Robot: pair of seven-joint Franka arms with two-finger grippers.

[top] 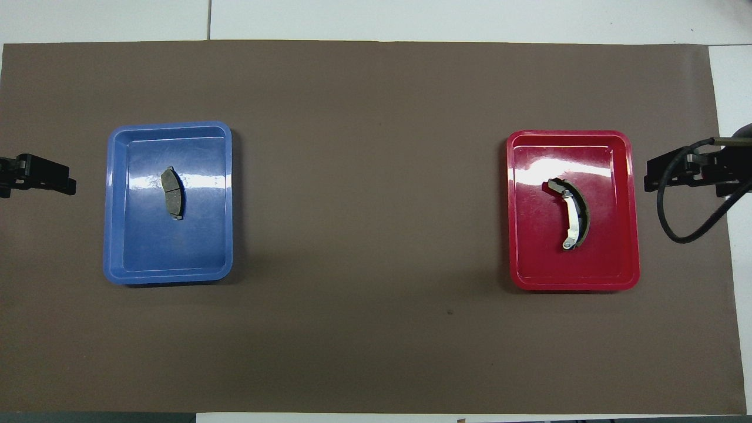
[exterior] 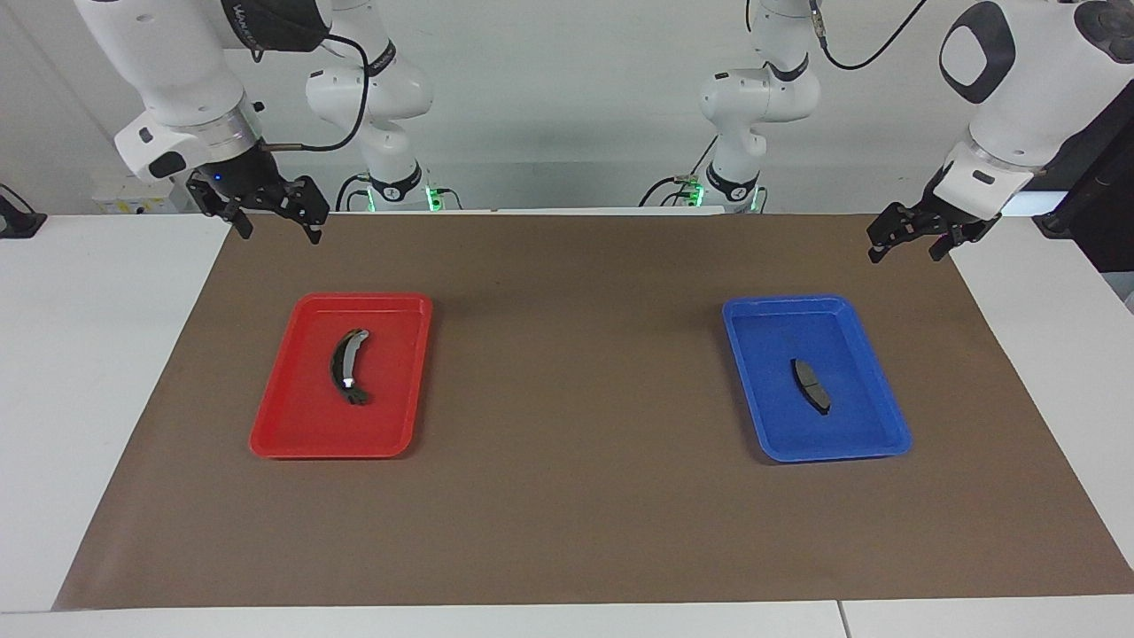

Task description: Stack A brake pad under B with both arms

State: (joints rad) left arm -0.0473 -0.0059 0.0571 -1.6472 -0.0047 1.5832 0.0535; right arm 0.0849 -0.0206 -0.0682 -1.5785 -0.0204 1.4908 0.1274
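- The blue tray (exterior: 873, 440) lies on the brown mat (exterior: 576, 496) toward the left arm's end of the table; the A brake pad (exterior: 811, 385), small, flat and dark grey, rests alone on its floor near the middle, touching no wall.
- The red tray (exterior: 275, 439) lies toward the right arm's end, well apart from the blue one; B (exterior: 349, 366), the longer curved piece with the silver strip, lies alone on its floor, about central.
- The two trays sit level with each other, midway between the mat's edge nearest the robots and its edge farthest from them.
- The left gripper (exterior: 906, 244) hangs in the air over about the middle of the mat's short edge at its own end, fingers spread, holding nothing.
- The right gripper (exterior: 276, 226) hangs over about the middle of the matching edge at its end, fingers spread wide and empty.
- The facing view shows both arms and their bases; the overhead view shows only the gripper tips at the mat's short edges.
- From overhead, B's bright metal strip and its end lugs read clearly, and the pad shows a faint groove across its middle.
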